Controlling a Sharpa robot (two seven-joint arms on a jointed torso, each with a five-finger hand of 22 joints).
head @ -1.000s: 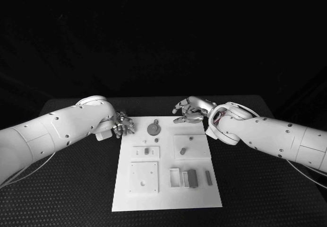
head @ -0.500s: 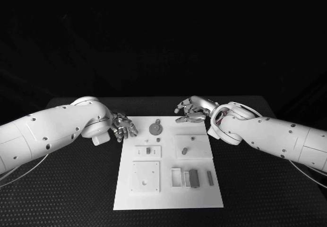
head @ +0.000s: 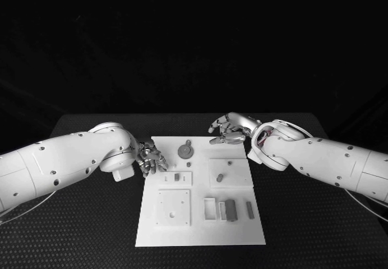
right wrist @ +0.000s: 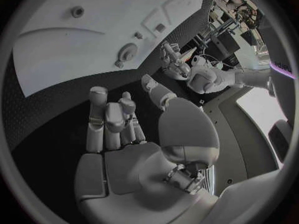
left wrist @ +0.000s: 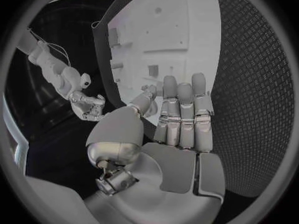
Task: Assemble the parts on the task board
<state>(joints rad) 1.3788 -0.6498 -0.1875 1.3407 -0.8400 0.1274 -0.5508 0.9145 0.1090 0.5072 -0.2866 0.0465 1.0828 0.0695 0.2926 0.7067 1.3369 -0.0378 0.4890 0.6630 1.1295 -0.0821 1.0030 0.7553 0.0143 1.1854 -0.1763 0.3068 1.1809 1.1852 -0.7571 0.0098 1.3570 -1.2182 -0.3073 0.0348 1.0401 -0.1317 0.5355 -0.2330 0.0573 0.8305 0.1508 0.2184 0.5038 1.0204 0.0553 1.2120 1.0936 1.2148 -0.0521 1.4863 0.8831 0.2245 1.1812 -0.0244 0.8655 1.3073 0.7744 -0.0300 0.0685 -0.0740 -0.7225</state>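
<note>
Left hand [head: 149, 157]: palm toward the task board [head: 201, 227], at its left edge near the far end — fingers [left wrist: 181, 112] straight and side by side, holding nothing.
Right hand [head: 229, 130]: hovers over the board's far right corner, fingers [right wrist: 106, 122] partly curled, apart, empty.
Parts: round part [head: 185, 150] lies on the board's far end between the hands — smaller parts [head: 230, 209] nearer.
Writing: none readable.
</note>
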